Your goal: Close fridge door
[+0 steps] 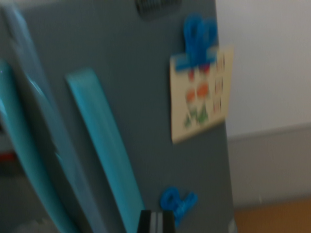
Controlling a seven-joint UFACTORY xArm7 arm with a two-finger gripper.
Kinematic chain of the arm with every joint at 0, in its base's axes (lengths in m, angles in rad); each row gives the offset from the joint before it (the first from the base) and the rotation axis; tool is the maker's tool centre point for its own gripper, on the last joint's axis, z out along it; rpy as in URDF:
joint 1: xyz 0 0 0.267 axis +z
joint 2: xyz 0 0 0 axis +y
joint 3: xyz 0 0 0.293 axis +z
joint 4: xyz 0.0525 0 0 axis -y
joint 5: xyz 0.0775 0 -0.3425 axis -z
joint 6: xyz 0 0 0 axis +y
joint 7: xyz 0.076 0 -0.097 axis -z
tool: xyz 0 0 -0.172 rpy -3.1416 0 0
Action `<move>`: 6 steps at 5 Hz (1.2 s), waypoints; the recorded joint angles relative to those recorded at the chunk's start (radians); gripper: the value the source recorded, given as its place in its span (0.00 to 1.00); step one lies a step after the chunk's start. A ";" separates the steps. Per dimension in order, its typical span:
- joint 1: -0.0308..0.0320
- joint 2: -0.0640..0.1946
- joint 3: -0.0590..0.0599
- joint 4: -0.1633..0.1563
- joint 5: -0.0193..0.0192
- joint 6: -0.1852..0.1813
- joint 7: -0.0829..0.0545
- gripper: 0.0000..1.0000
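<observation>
The fridge door [131, 97] fills most of the wrist view, a dark grey panel seen close up and tilted, its top leaning toward the wrist view's left. The picture is blurred, so fine detail is lost. A teal handle [104, 145] runs as a long bar down the door's face, from its middle toward the bottom edge; it stands proud of the panel, probably so it can be gripped or pushed. Along the door's left edge a second teal strip [22, 160] curves downward, likely a seal or trim. Beyond it lies a darker gap with a hint of red, which suggests the door is not yet flush with the cabinet, though I cannot tell how far it stands open.

Near the door's right edge a cream paper card [200, 94] with small red, orange and green shapes hangs under a blue clip magnet [198, 41], which pins it to the metal. A second blue magnet [177, 201] sits low on the panel, close to the bottom edge. A dark ribbed patch [156, 7] marks the top edge.

Of the gripper [156, 222] only a dark and pale sliver shows at the frame's bottom, just beside the handle's lower end; whether its fingers are apart or together I cannot tell. To the right lie a pale wall [267, 63] and a wooden floor [274, 216].
</observation>
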 joint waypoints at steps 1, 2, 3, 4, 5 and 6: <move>0.0000 0.000 0.000 0.000 0.0000 0.000 0.000 1.00; 0.0000 0.085 -0.001 0.030 0.0000 0.000 0.000 1.00; 0.0000 0.085 -0.001 0.030 0.0000 0.000 0.000 1.00; 0.0000 0.173 -0.001 0.078 0.0000 0.000 0.000 1.00; 0.0000 0.173 -0.001 0.078 0.0000 0.000 0.000 1.00; 0.0000 0.254 -0.001 0.110 0.0000 0.000 0.000 1.00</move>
